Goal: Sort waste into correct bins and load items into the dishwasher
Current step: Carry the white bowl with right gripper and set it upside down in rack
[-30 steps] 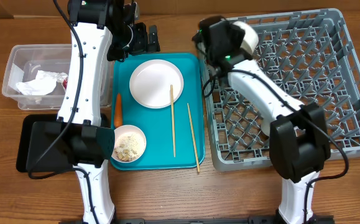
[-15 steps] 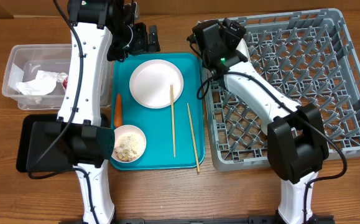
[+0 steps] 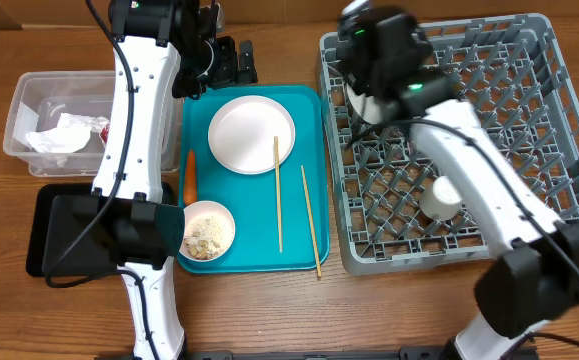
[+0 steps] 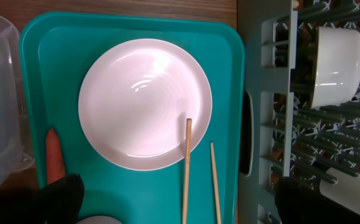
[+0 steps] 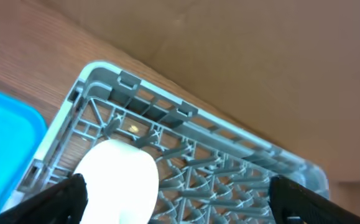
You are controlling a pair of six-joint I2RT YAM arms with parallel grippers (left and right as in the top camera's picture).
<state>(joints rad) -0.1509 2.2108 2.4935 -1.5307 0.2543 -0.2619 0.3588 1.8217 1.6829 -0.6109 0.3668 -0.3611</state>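
On the wooden table (image 3: 269, 320), before a brown board (image 5: 260, 50), the grey dish rack (image 3: 529, 100) holds a white bowl (image 5: 120, 183) in its far corner. The left gripper (image 4: 192, 198) and right gripper (image 5: 183, 200) stand spread, empty.

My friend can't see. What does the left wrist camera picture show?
A round white plate sits on a teal tray, with two wooden chopsticks beside it, one tip resting on the plate. To the right, a grey dish rack holds a white bowl; an orange carrot piece lies at the tray's left edge.
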